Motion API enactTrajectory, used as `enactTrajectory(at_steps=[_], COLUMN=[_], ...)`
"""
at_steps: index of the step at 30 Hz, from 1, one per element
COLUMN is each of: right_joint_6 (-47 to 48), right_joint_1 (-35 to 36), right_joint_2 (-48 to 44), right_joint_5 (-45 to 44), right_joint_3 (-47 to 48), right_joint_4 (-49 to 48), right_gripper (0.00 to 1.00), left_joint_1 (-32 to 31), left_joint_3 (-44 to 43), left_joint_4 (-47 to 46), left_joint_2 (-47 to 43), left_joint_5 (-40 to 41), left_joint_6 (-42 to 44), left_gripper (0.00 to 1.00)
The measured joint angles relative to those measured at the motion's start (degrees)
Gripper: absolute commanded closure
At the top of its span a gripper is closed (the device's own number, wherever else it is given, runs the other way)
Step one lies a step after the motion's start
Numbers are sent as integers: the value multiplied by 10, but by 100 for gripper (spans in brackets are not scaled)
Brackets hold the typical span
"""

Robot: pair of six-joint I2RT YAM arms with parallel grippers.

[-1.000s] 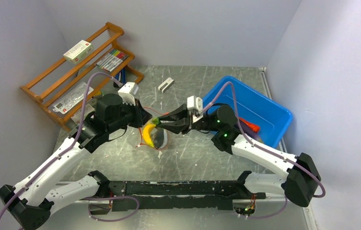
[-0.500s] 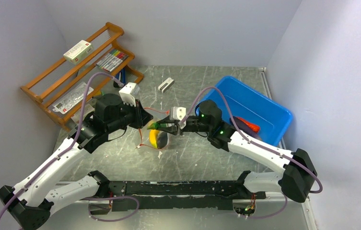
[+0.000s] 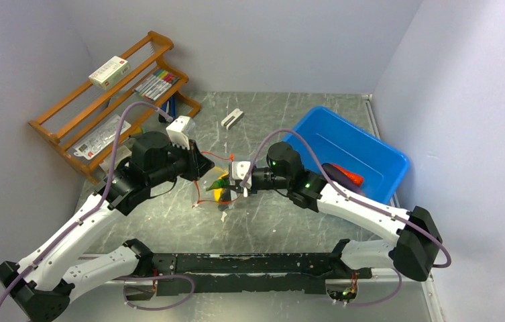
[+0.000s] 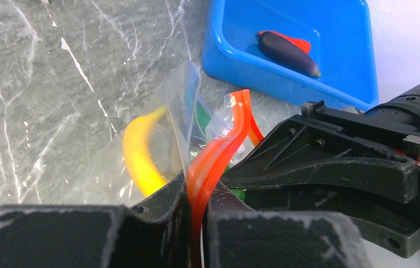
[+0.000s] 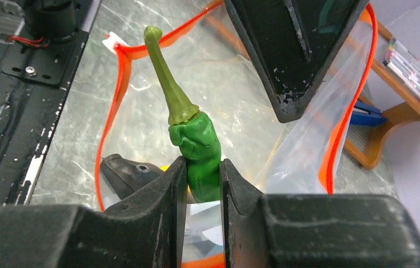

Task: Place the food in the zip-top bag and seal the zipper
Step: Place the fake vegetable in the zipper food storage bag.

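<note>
Pod (image 5: 198, 146) in outstretched right end effector (image 5: 201, 168)

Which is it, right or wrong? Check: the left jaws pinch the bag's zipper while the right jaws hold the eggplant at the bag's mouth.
Wrong in one respect: the right jaws hold the pod, not the eggplant, which lies in the bin. The right wrist view shows it. The left jaws do pinch the zipper.

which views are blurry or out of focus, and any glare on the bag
Left wrist: left gripper blurred up close, blue bin sharper. Right wrist: green pod crisp, right gripper softer, slight sheen on the zip-top bag. Top external: evenly lit, sharp.
</note>
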State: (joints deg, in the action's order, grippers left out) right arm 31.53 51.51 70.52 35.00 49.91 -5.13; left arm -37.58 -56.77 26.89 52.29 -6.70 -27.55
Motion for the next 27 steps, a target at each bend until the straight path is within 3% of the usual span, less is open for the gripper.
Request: enactTrajectory(at_steps=[27], right_joint_6=[22], right_joint_1=[51], right_joint_2=[38], right_joint_5=[-182], right_joint_3=[39], right_joint_4=[45], right_gripper=[78], left_joint_1=[0], left_joint_3=[9], left_joint_4=[1], left_joint_2=[4], left_joint_5=[-4], left_joint_6=[1], left_gripper=[93])
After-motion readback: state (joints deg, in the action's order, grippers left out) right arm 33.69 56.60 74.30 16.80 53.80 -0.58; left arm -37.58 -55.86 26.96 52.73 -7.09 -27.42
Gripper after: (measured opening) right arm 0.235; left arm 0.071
